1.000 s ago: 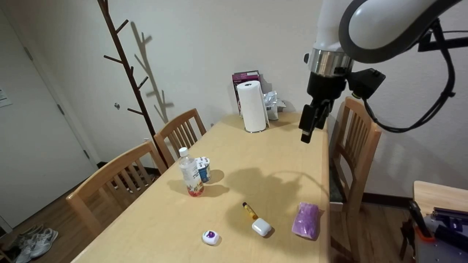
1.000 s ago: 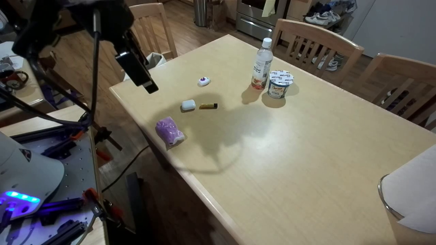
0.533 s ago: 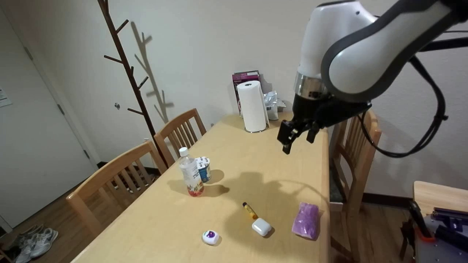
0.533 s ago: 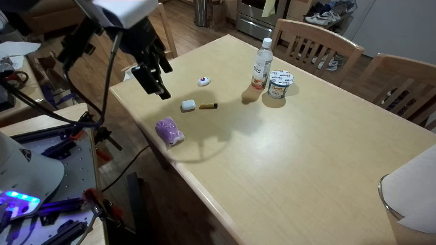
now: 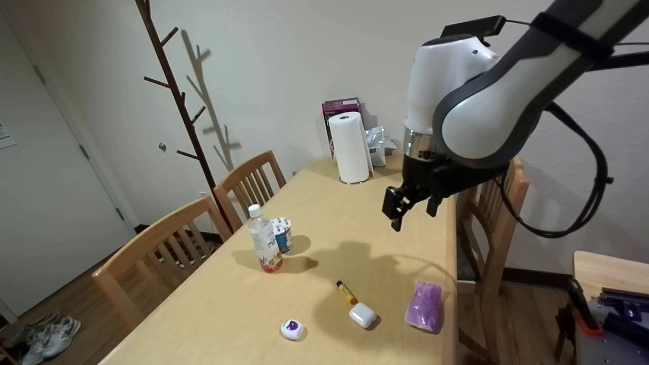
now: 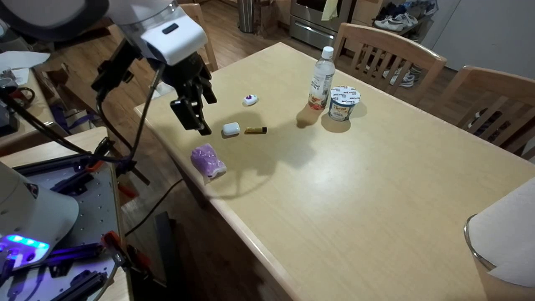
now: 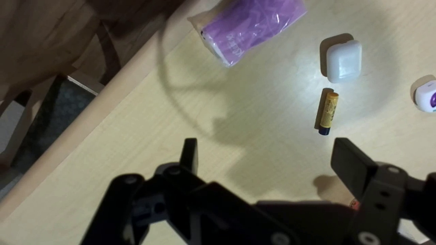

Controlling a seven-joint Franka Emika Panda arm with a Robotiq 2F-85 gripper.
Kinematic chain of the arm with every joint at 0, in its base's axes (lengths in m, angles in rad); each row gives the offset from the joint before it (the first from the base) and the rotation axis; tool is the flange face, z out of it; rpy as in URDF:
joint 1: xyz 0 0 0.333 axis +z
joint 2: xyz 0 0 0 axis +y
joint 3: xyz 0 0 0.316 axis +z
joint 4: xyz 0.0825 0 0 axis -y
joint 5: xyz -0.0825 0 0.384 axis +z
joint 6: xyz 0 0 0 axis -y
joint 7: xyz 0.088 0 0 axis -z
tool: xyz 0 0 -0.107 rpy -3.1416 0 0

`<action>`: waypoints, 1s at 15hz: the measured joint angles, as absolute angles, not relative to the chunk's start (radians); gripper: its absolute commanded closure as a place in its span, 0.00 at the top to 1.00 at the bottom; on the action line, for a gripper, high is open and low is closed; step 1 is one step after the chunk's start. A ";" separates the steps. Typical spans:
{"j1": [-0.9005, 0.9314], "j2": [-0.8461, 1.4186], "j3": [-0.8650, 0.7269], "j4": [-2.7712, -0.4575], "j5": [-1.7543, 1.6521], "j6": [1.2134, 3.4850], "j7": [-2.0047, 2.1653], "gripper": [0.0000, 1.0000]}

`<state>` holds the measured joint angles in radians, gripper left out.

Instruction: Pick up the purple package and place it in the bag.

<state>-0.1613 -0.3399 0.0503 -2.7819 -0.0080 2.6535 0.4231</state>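
The black two-fingered gripper [image 5: 415, 215], fingers spread, hangs above the pale wooden table [image 5: 329, 218], seemingly at the reaching step, and should next move over the purple rectangular plastic package [image 5: 425, 306], lower right in an exterior view.

The wrist view's top edge cuts the purple package [image 7: 255, 29], the right edge a small white-and-purple thing [image 7: 425, 97]; a red scrap [image 7: 355, 204] beside the fingers [image 7: 352, 166] shows too little to name; in an exterior view the bottle [image 5: 264, 243] hides part of the cup [image 5: 283, 236] (its markings too small to read) and the paper roll [image 5: 350, 149] part of a box [image 5: 342, 105]
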 measured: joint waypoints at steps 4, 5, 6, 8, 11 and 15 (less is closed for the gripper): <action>-0.175 -0.264 0.061 -2.786 -0.007 2.703 0.569 1.00; -0.177 -0.226 0.067 -2.788 -0.007 2.736 0.611 1.00; -0.175 -0.183 0.069 -2.788 -0.003 2.769 0.640 1.00; -0.169 -0.146 0.065 -2.781 -0.004 2.779 0.643 1.00; -0.167 -0.160 0.060 -2.777 -0.004 2.778 0.643 1.00; -0.229 -0.133 0.094 -2.779 -0.152 2.821 0.890 1.00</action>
<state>-0.2294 -0.1334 0.0941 -2.7788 -0.1516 2.8212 0.8901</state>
